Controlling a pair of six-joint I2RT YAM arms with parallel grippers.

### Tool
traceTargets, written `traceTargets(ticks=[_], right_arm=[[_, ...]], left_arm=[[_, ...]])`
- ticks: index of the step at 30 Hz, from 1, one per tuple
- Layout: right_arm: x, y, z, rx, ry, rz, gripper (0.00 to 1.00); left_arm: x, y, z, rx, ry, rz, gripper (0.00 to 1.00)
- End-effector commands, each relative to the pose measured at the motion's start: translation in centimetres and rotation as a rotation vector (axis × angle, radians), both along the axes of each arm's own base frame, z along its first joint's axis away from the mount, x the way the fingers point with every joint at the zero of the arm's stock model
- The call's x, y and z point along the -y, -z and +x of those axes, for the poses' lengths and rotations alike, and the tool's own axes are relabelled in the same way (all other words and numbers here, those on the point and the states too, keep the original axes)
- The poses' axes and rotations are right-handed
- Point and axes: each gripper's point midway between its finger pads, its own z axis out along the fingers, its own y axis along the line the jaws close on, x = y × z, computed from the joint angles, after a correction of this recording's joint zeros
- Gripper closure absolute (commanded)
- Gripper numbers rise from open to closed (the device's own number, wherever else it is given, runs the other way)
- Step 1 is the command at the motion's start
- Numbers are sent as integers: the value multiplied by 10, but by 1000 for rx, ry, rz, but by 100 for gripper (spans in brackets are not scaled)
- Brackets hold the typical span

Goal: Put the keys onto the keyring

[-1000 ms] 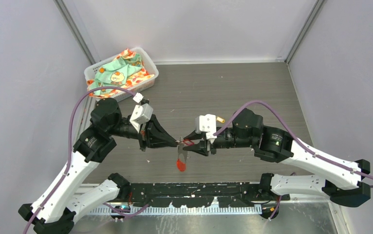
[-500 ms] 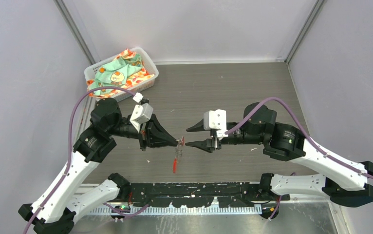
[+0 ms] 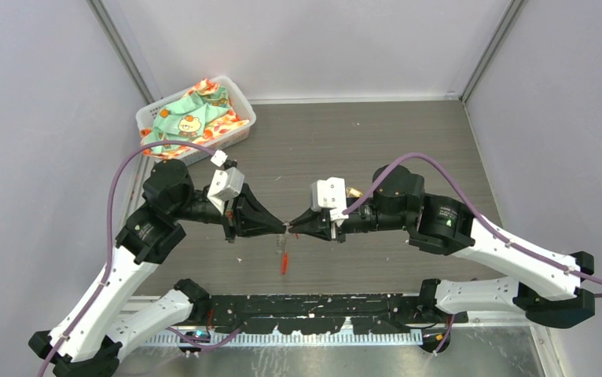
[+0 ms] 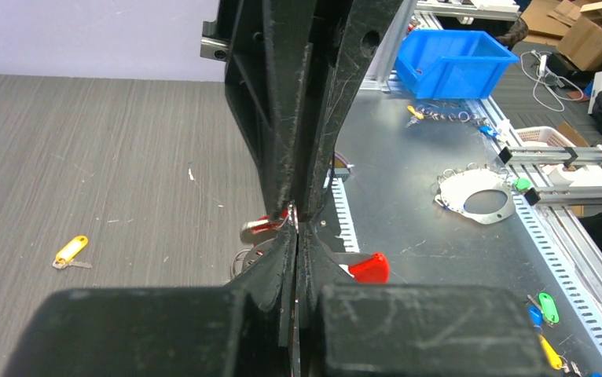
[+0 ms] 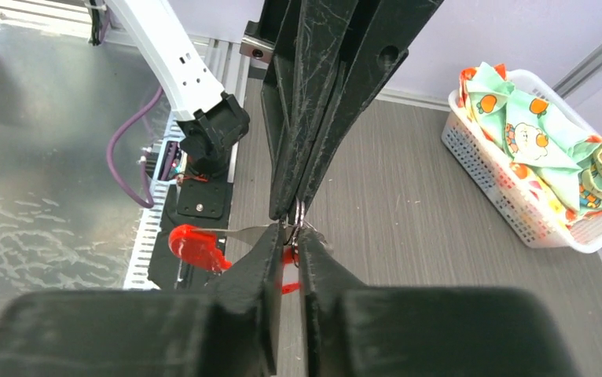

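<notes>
In the middle of the top view the two arms meet tip to tip above the dark wood-grain table (image 3: 376, 149), the left gripper (image 3: 283, 228) coming in from the left and the right gripper (image 3: 292, 228) from the right. The left gripper's fingers are pressed fully together, and in its own wrist view the keyring (image 4: 257, 230) sits right at their tips as a small silvery piece with a bit of red beside it and thin wire loops just below. The right gripper's fingers stand only a narrow slit apart, and in the right wrist view a red piece shows in that slit near the tips. Whether they actually press on it cannot be told. The red key (image 5: 194, 243) hangs just below the meeting point. In the right wrist view its red head lies left of centre and its silver blade runs right to the fingertips, but whether it is threaded on the ring cannot be told. The yellow key (image 4: 71, 251) lies flat on the table by itself, at the lower left of the left wrist view and well apart from the grippers. At the upper left of the top view a white basket (image 3: 243, 111) stands on the table against the wall, filled with a green and orange printed cloth (image 3: 192, 114). At the upper right of the left wrist view a blue bin (image 4: 455, 55) stands on a metal bench beyond the table edge.
</notes>
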Motion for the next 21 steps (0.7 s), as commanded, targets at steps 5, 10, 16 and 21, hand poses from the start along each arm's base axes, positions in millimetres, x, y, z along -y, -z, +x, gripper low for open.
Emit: traceTargets(ticks=[5,10,16,21], right_arm=[[-6,-23,-3,-5,-11,63,99],[-1,-13,4,-17,36,-4,99],[0,2,7,-51,61,-104,99],[0,7,7,-71,60,-177,99]], left_arm=[[-2,-8,0,49,-9,-24,100],[-3,-2,6,65,-48,-2,96],[-7,5,9,146,-45,57,59],[-11,11,5,230,22,125,57]])
